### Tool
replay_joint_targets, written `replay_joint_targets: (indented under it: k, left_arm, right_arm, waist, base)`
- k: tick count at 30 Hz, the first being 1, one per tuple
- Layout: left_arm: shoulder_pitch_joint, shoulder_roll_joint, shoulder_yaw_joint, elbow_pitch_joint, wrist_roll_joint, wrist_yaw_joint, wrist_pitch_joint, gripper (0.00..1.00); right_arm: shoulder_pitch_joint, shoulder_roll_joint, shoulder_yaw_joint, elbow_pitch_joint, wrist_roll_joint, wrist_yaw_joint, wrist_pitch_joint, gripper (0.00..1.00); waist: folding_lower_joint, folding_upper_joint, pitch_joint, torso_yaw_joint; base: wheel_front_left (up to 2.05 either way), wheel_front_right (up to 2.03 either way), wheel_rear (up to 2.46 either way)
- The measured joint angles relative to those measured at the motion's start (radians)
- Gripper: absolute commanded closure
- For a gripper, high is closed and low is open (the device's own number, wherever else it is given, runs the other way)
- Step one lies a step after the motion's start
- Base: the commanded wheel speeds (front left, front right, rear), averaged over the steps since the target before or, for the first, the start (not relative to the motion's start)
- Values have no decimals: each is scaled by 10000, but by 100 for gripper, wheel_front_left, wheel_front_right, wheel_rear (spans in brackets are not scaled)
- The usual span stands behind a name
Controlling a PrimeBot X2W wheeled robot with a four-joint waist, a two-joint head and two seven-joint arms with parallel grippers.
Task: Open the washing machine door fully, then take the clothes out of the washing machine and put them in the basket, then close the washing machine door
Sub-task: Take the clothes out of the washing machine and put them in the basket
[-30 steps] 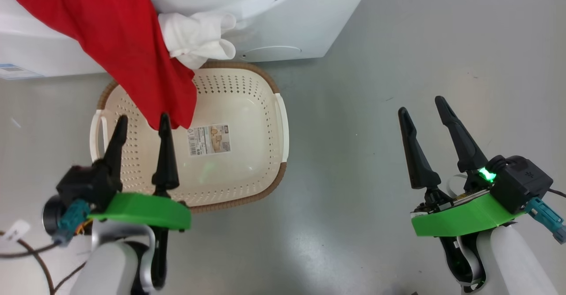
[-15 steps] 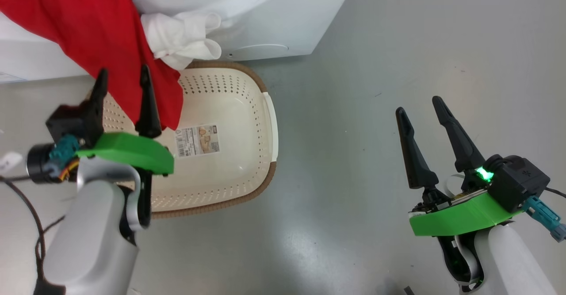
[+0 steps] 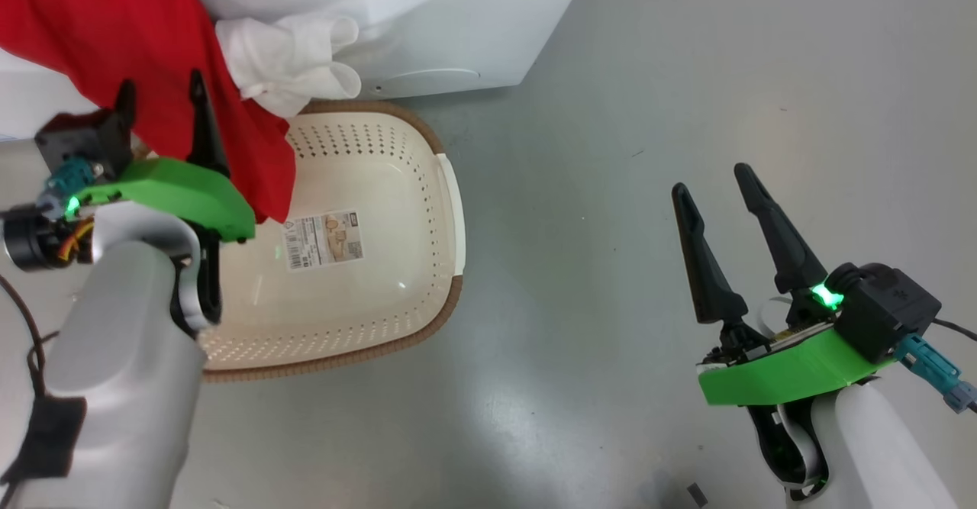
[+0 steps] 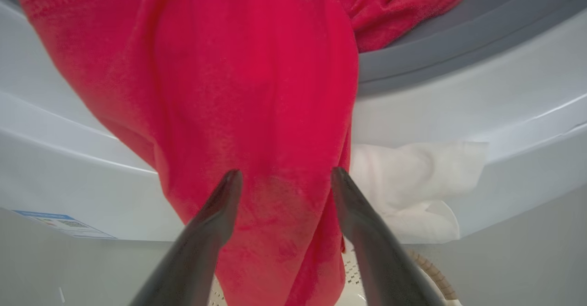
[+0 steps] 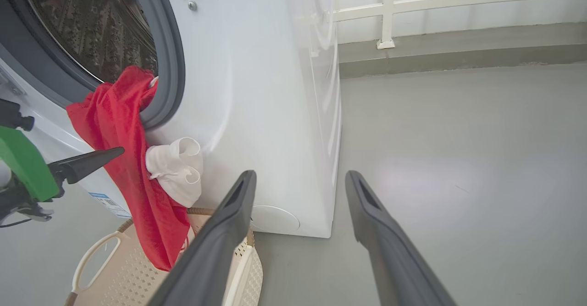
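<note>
Since a second ago the left gripper has moved forward and down from above the basket's near left part to the hanging clothes, while the whole head view has slid sideways, which is the camera turning, not the things. The left forearm now reaches forward and up at the view's left edge, and its two dark fingers stand spread wide with nothing clamped. In the left wrist view the red cloth hangs just beyond and between the tips of the gripper. The clothes spill from the washing machine over its grey gasket and down its white front. A white bunched part sits on their right, and the red hem dangles over the far left corner of the basket. The basket stands on the grey floor against the machine's front, with only a barcode sticker inside. Well to the right, the right gripper has kept its place above bare floor, forearm rising from the lower right corner, fingers pointing forward and splayed apart, holding nothing.
</note>
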Motion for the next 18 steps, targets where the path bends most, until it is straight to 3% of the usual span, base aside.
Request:
replay_joint_targets:
  k: [11,18]
  left_arm:
    - [-1228,23,8,1714,194,-272,-186,0]
    - [-1615,63,180,2080,270,-353,-188,0]
  right_arm:
    - [-90,-2,71,15,0,0,0,0]
    - [-131,-2,105,17,2,0,0,0]
  waist:
    - [0,0,97,-127]
    - [0,0,208,-213]
  base:
    - [0,0,0]
    - [0,0,0]
